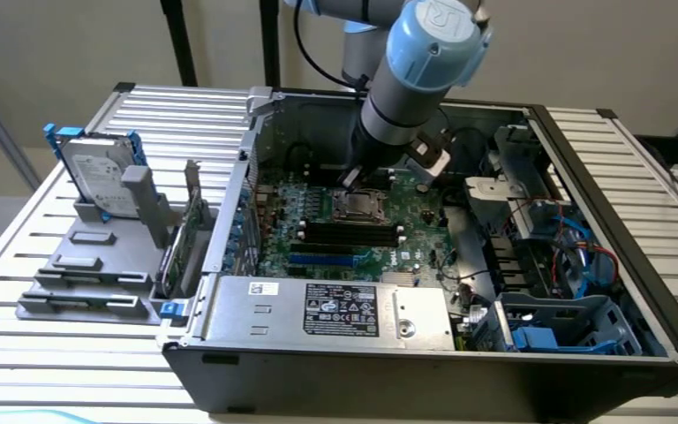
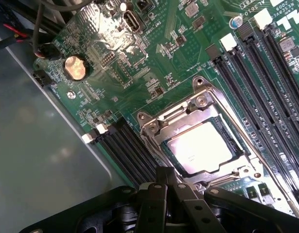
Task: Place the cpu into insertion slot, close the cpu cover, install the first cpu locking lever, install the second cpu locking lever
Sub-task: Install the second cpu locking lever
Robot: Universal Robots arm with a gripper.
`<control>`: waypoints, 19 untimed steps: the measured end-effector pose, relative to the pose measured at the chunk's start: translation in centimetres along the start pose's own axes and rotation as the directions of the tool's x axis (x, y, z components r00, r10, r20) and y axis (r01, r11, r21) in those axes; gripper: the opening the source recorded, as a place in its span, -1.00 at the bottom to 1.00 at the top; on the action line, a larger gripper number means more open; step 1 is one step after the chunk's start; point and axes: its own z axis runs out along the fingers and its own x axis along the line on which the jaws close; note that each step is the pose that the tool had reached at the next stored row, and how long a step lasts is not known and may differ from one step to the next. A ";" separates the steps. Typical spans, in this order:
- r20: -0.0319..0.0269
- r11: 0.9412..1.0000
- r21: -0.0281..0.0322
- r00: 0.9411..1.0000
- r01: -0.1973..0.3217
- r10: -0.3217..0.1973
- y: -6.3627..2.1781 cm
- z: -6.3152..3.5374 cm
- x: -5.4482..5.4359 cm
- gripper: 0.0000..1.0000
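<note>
Wrist view: "DELL" lettering on motherboard (image 2: pixel 139 63) near the cpu (image 2: pixel 200 148).

Cpu (image 2: pixel 203 148) seated in insertion slot (image 2: pixel 159 127) — cover seemingly down.

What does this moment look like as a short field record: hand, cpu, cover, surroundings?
hand: shut, holding nothing, just beside the insertion slot
cpu: seated flat in the insertion slot
cpu cover: down over the cpu, framing it
locking levers: state cannot be told
surroundings: green motherboard, black memory slots, grey power-supply box
</note>
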 end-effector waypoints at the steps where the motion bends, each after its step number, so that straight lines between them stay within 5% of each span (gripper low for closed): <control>1: 0.000 1.000 0.000 1.000 0.000 0.000 0.04 -0.30 -0.1 -0.79; 19: 0.000 1.000 0.000 1.000 0.000 0.000 1.16 -4.49 -4.0 -0.79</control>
